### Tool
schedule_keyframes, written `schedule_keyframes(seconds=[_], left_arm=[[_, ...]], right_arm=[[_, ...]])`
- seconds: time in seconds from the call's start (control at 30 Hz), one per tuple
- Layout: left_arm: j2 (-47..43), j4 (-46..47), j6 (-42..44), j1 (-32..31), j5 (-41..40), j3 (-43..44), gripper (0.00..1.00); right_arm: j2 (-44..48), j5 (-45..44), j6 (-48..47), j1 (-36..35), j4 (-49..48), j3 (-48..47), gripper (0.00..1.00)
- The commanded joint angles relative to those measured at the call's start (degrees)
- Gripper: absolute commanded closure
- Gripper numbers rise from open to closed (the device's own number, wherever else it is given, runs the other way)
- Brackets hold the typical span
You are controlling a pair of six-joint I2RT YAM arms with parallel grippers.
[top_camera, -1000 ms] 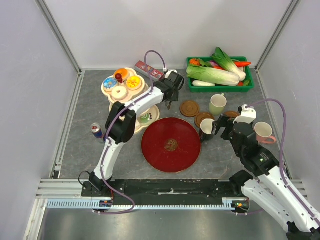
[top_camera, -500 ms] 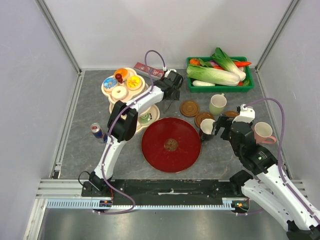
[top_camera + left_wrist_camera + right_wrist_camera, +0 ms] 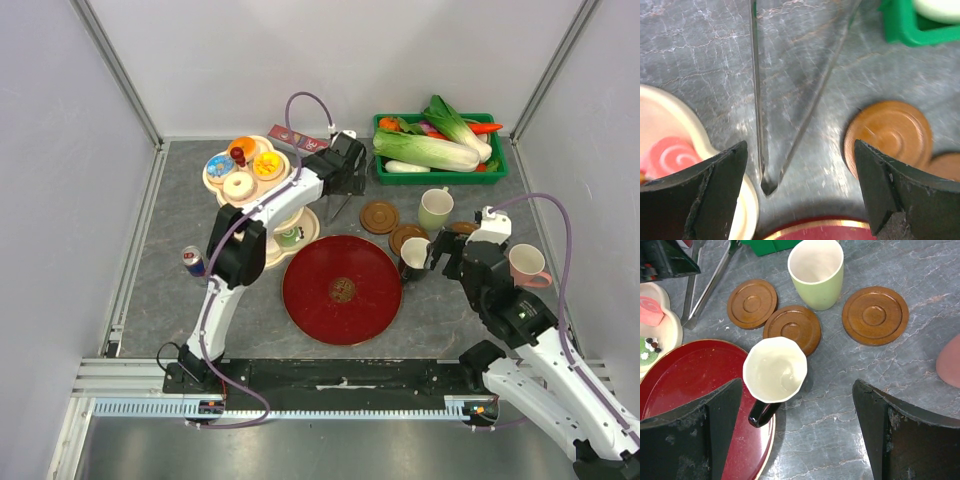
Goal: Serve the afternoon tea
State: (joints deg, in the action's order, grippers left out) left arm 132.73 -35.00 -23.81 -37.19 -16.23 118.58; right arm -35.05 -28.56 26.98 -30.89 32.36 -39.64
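The left arm reaches far across the table. Its gripper (image 3: 800, 147) points down, with its two fingers wide apart and nothing in them. The metal tongs (image 3: 757, 100) lie on the table just under it. The right arm is bent low, and its gripper (image 3: 796, 385) hangs wide open over the black mug (image 3: 775, 370), not touching it.

A second ago the left fingers were much closer together around the tongs. Now they have let go, and the hand has moved back a little. The right arm has not moved.

The sweets (image 3: 245, 165) sit on a cream stand at the back left. The green mug (image 3: 816, 270) stands between three brown coasters (image 3: 875, 315). The red plate (image 3: 320, 270) is in the middle, touching the black mug.

The table is grey stone with white lines. White walls stand around it.
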Motion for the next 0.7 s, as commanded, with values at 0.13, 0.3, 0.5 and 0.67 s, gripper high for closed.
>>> schedule_keyframes(seconds=[0.13,0.3,0.5,0.67], left_arm=[[-25.12,1.69,2.11,-5.70,0.50,-13.53,0.07],[-43.04,5.82,-3.77,-8.60,0.32,-35.22,0.07],[-61.95,4.95,-13.17,-12.46,0.85,-58.52,0.06],[-75.31,1.87,-18.72,-14.14,2.60,-69.79,0.06]], right_arm=[[-1.33,1.92,2.72,-0.04,3.49,-4.92,0.02],[-4.67,4.56,4.74,-0.04,8.06,-7.03,0.02],[-8.01,9.03,6.59,-0.13,9.48,-5.19,0.02],[-13.36,12.30,8.70,-0.65,7.28,-2.99,0.02]])
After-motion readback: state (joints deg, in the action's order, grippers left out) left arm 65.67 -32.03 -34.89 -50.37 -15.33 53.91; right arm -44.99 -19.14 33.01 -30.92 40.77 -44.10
